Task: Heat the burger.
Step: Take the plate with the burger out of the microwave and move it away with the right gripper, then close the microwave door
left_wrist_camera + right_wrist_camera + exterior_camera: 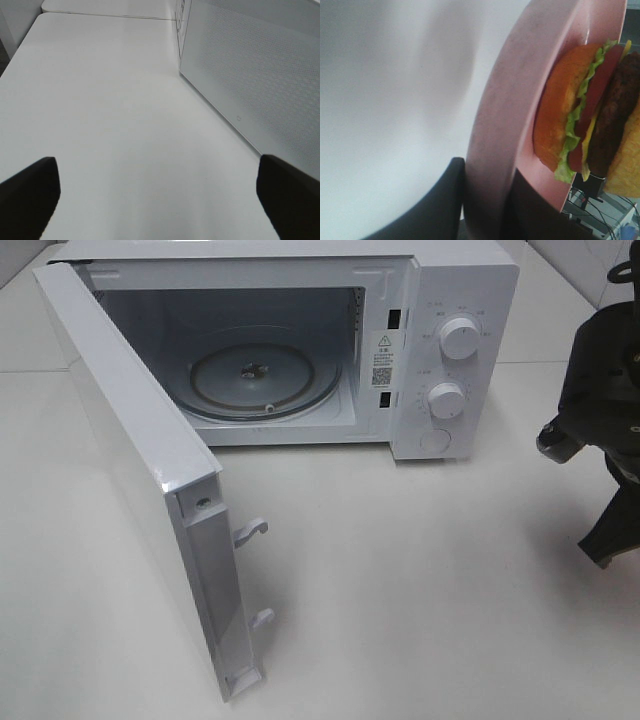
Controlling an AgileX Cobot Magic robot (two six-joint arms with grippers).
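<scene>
Transport is the step in hand: your right gripper [485, 200] pinches the rim of the flat pink round plate [495, 130] carrying the golden-bun burger [580, 110]. Left gripper [157, 195] stands spread, empty. Next, guide the plate level into the open white microwave [440, 340], onto its glass turntable [265, 380].

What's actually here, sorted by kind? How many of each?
White microwave oven with its door open: 1
Round white control knobs on the oven: 2
Round clear glass turntable: 1
Flat pink round plate: 1
Burger with golden bun and green lettuce: 1
Black robot grippers: 2
Total: 8
</scene>
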